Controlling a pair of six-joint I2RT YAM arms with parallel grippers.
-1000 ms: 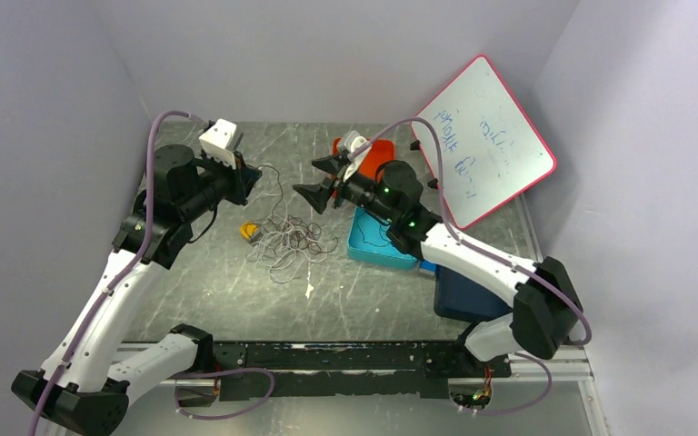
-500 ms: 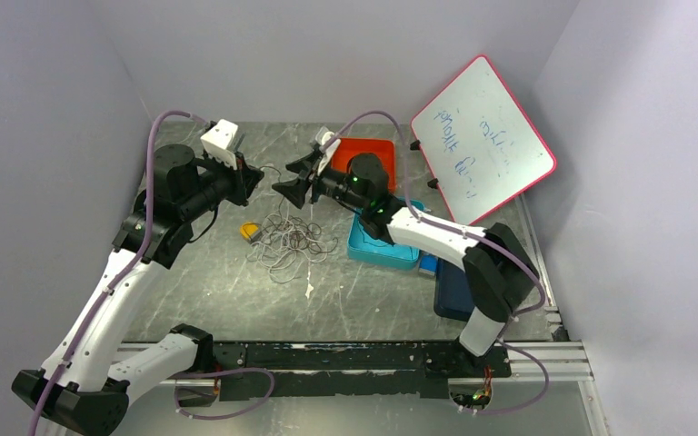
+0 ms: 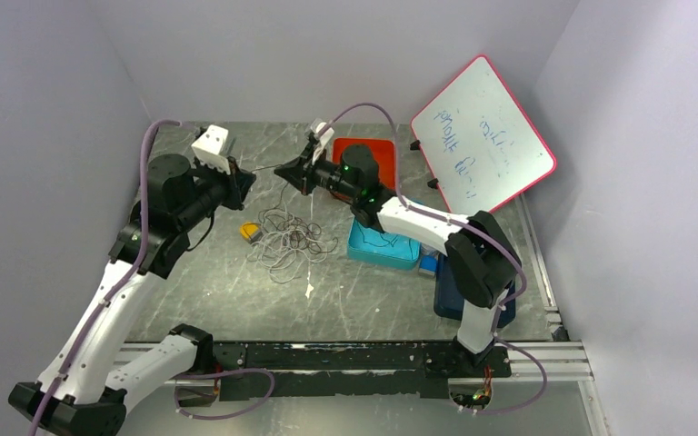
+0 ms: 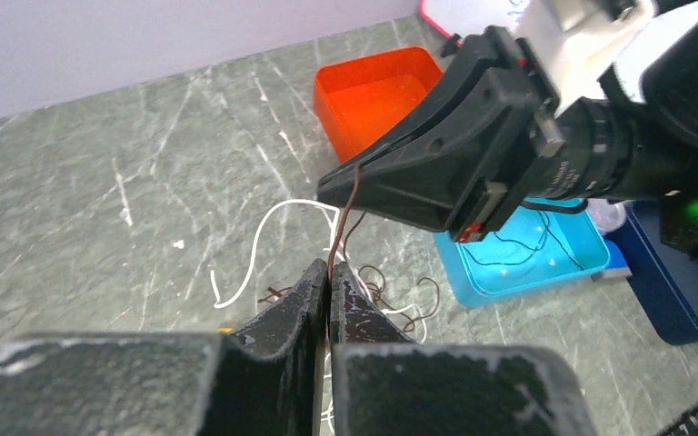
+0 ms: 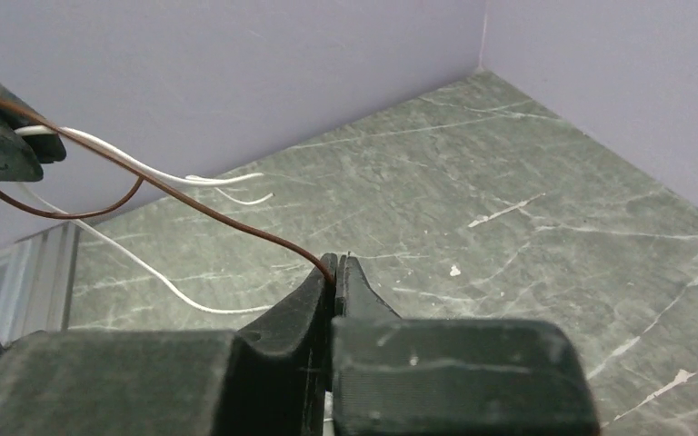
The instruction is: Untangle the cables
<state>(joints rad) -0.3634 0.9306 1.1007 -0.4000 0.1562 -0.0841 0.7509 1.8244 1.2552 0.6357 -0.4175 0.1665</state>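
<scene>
My left gripper (image 4: 329, 272) and right gripper (image 5: 336, 268) both clenched on one brown cable (image 5: 191, 204), strung between them above table (image 3: 227, 291). Other cables (image 3: 286, 238) heaped in tangle below, mid table. My judgement: early stage, most untangling left

The only writing in view is a few lines of blue handwriting on the pink-framed whiteboard (image 3: 483, 141), which leans at the far right of the worktop (image 3: 227, 295). The strokes are too small and blurred to read. Nothing else carries legible text.
</scene>
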